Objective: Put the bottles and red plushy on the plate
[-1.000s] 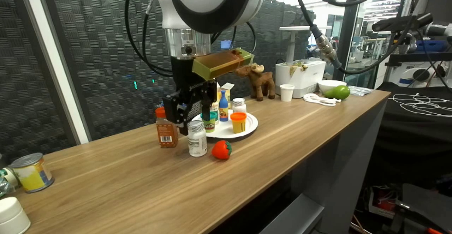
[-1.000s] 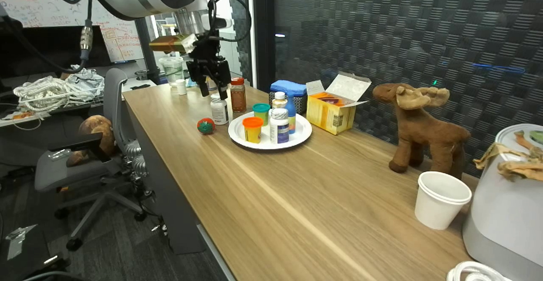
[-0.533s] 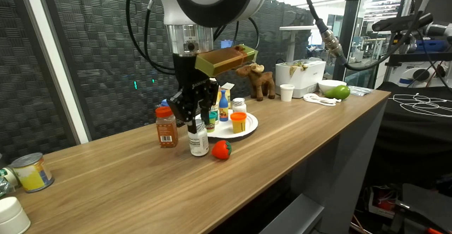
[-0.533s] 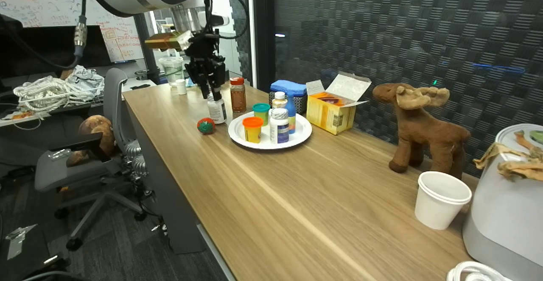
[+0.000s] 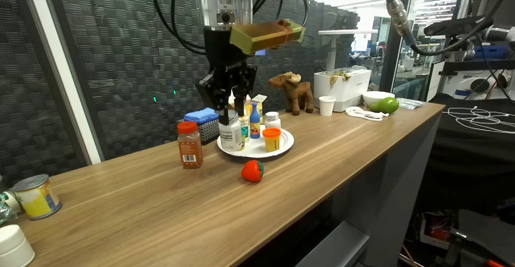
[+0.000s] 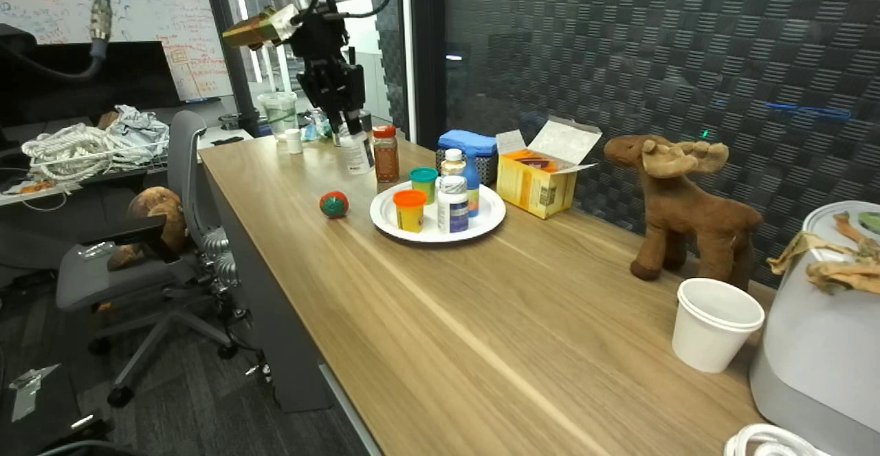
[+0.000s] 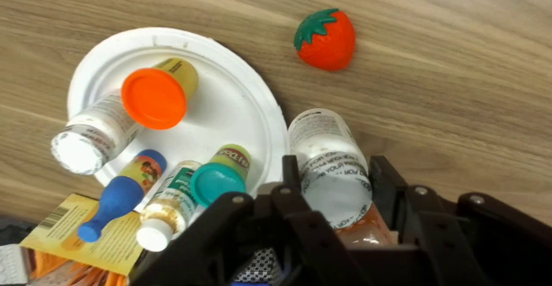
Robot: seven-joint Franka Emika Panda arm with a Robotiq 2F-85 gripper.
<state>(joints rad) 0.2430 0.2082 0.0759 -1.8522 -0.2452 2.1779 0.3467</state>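
Note:
My gripper [image 5: 232, 116] is shut on a white bottle [image 5: 231, 138] and holds it above the table, slightly tilted. In the wrist view the gripper [image 7: 334, 169] has its fingers on both sides of that bottle's cap. The white plate [image 7: 228, 100] holds an orange-capped jar [image 7: 154, 98], a green-capped jar [image 7: 217, 182], a blue bottle [image 7: 123, 193], another white bottle [image 7: 92, 139] and a white-capped bottle [image 7: 168, 208]. The red plushy [image 6: 334, 204] lies on the table beside the plate. The red-capped red-brown bottle [image 5: 190, 146] stands on the table; the wrist view shows it partly, behind the held bottle.
A yellow carton [image 6: 540, 181] and a patterned box with a blue top [image 6: 467, 150] stand behind the plate. A brown plush animal [image 6: 687, 208], a paper cup [image 6: 715, 325] and a white machine [image 5: 342, 87] stand farther along. A can [image 5: 37, 196] stands at the opposite end.
My gripper has closed on the white bottle and lifted it off the table. The arm has risen with it. The plate, its contents, the red plushy and the red-brown bottle have not moved.

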